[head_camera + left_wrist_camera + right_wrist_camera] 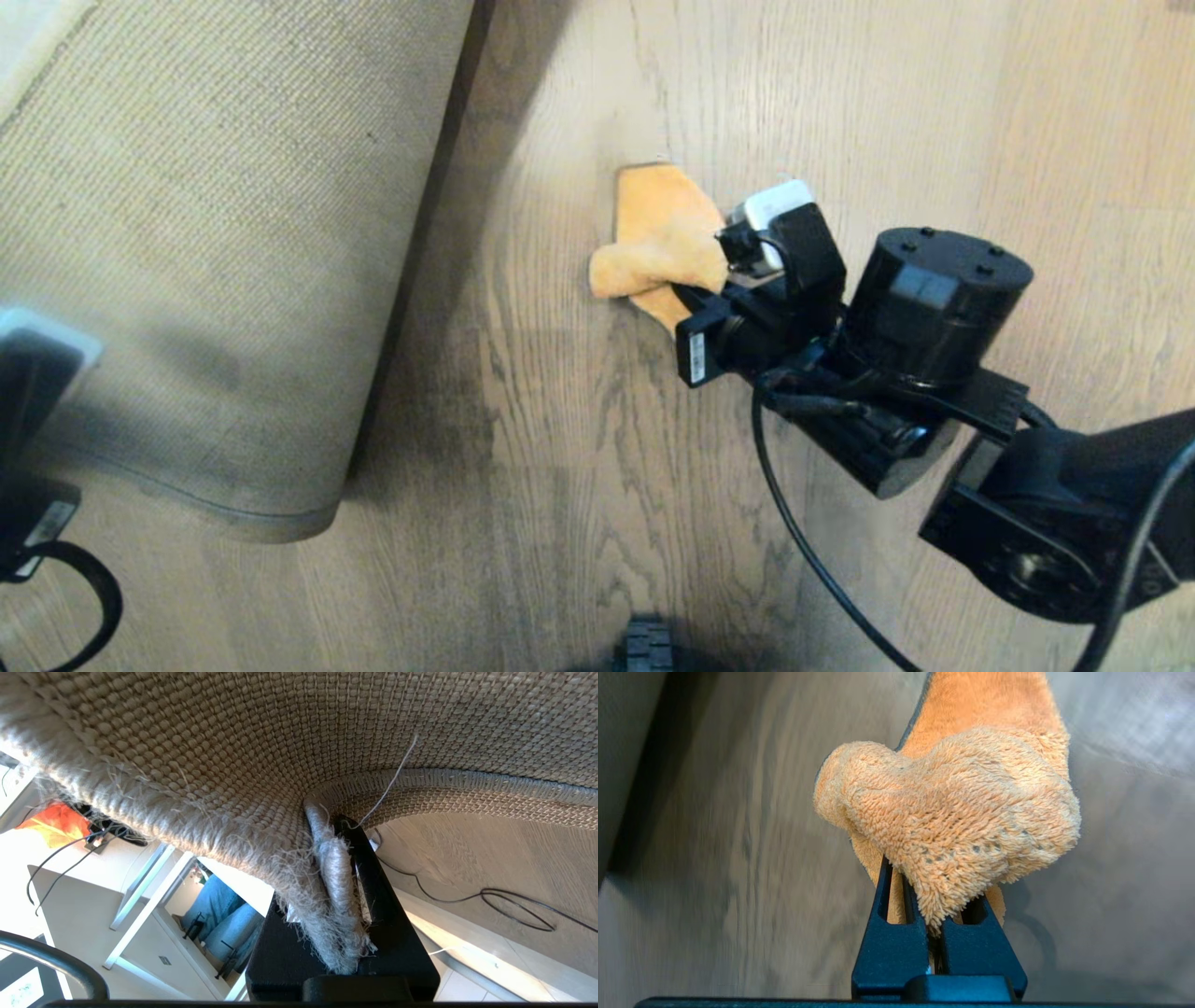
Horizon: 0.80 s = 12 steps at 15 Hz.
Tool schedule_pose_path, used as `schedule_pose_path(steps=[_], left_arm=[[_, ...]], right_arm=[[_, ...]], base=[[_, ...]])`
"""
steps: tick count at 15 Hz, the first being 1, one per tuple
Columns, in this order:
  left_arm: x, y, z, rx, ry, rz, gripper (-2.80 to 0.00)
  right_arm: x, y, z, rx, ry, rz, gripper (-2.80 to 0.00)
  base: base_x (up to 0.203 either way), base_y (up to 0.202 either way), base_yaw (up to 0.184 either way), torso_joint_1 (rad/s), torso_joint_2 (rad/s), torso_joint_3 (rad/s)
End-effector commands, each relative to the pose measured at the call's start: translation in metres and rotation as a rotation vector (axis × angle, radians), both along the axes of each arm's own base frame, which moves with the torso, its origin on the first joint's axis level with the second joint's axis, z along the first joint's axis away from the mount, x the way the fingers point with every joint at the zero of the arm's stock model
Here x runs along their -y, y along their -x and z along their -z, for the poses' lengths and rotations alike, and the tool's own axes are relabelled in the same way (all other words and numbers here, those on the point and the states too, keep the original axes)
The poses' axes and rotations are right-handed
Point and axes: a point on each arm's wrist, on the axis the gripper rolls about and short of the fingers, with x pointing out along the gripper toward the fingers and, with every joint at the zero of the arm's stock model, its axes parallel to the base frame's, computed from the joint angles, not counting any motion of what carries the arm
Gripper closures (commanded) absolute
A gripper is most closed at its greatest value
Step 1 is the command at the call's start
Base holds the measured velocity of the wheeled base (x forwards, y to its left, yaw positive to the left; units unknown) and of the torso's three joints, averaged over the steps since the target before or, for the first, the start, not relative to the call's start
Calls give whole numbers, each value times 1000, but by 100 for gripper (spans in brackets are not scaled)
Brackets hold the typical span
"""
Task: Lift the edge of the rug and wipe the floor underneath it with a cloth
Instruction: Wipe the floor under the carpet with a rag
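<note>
Across the left of the head view, you have the large grey-beige rug with its coarse woven tan backing (215,243) folded up and over, its thin bound rug edge (467,781) held clear of the brown wood-grain plank floor (560,448). Your left end effector (343,914) is pinching the frayed border of that rug between its black fingers, so leave that arm where it is. On the bared planks just beside the fold lies the small orange-yellow fluffy microfibre cloth (658,238), with your right end effector (934,933) pressed together on a bunched corner of it. To wipe well, I judge you should keep the cloth flat against the wood and sweep in overlapping passes towards the shadowed strip at the fold. Watch the black cable (803,541) trailing from the right arm; it could drag across the wiped patch.
</note>
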Motion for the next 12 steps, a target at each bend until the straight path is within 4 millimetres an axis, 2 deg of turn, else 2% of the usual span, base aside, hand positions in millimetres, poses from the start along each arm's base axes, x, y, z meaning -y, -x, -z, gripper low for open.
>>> schedule_pose_path(steps=[1, 6, 9, 12], left_arm=[[0, 0, 0, -7, -11, -2, 0], [0, 1, 0, -10, -15, -1, 0], [0, 0, 0, -13, -16, -1, 0], [0, 0, 1, -18, -16, 0, 0]], right_arm=[[25, 21, -3, 2, -5, 36, 0], [95, 67, 21, -39, 29, 168, 0], [141, 78, 28, -51, 38, 320, 0], [177, 94, 31, -92, 74, 466, 0]], base=[[0, 0, 0, 0, 0, 0], [0, 0, 0, 0, 0, 0], [0, 0, 0, 0, 0, 0], [0, 0, 0, 0, 0, 0]])
